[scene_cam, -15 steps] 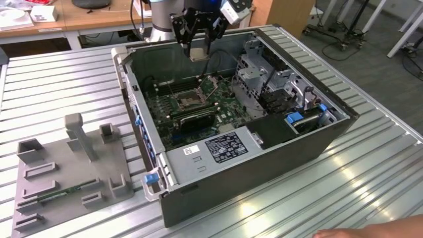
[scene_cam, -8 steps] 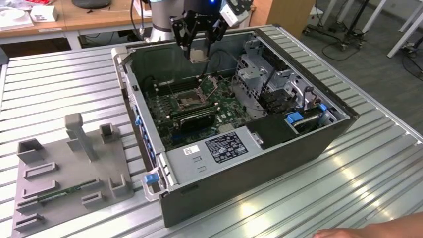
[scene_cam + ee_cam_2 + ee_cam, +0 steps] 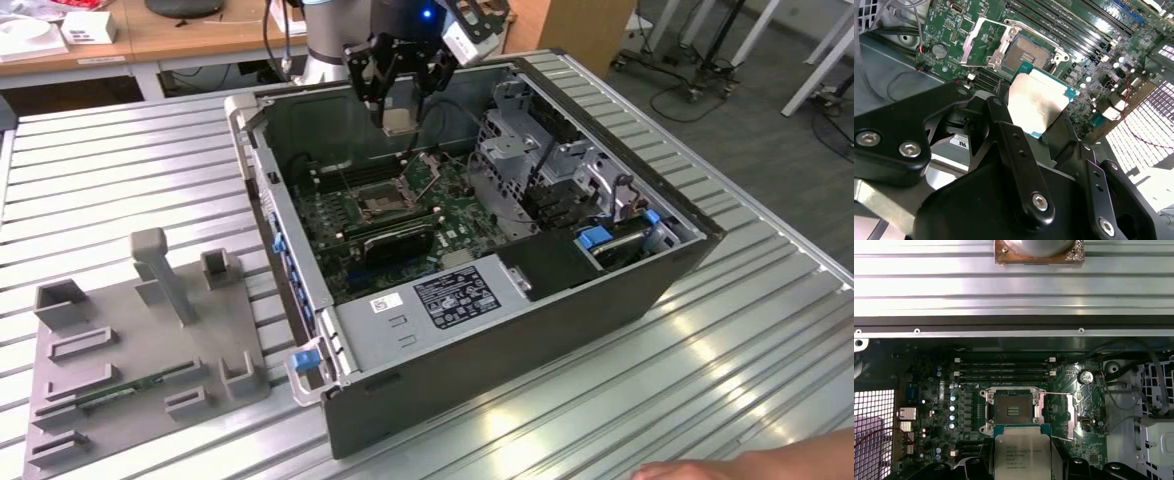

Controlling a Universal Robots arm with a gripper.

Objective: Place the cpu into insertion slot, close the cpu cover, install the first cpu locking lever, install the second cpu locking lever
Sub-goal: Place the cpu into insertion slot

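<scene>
My gripper hangs above the open computer case, shut on the cpu, a flat square chip with a silvery top. In both wrist views the cpu sits between the black fingers, held in the air short of the insertion slot. The slot lies bare on the green board, its contact field showing. The cpu cover stands swung open beside the slot. A thin locking lever sticks out by the cover.
The case walls and a metal drive cage flank the board. Memory slots run past the socket. A grey fixture tray lies at the exterior view's left. A person's hand rests at the table's near edge.
</scene>
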